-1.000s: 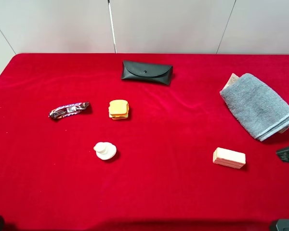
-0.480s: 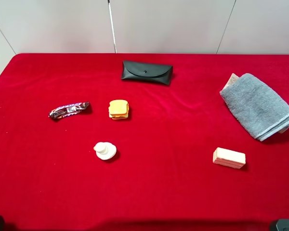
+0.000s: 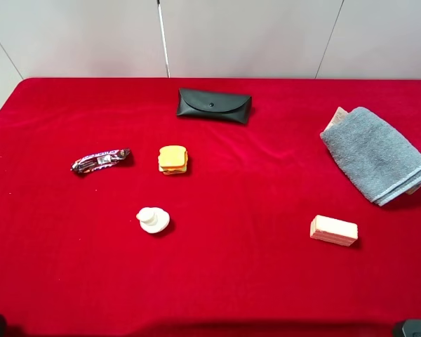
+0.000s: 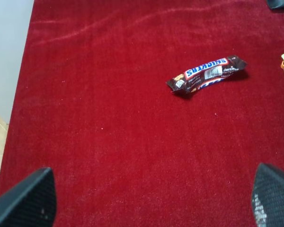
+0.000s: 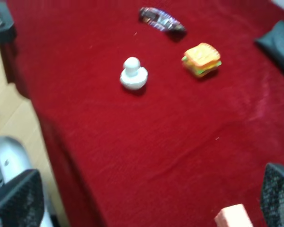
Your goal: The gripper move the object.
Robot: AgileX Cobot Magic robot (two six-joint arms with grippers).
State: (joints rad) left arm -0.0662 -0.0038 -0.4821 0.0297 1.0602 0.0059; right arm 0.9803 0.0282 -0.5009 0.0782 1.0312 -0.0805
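The white knob-like object [image 3: 153,220] stands on the red cloth, left of centre, in front of the sandwich toy [image 3: 172,159]. It also shows in the right wrist view [image 5: 133,74], well ahead of my right gripper [image 5: 146,198], which is open and empty. My left gripper [image 4: 149,201] is open and empty over bare red cloth near the table's left edge; the object is out of its view. Neither gripper's fingers show in the exterior view.
A candy bar [image 3: 101,159] lies at the left, a black glasses case [image 3: 214,104] at the back, a folded grey towel [image 3: 375,153] at the right, and a pinkish-beige block [image 3: 333,229] at the front right. The table's left edge [image 4: 19,94] is near the left gripper.
A dark part of the right gripper at the exterior view's right edge one second ago has withdrawn out of view. The objects have not moved.
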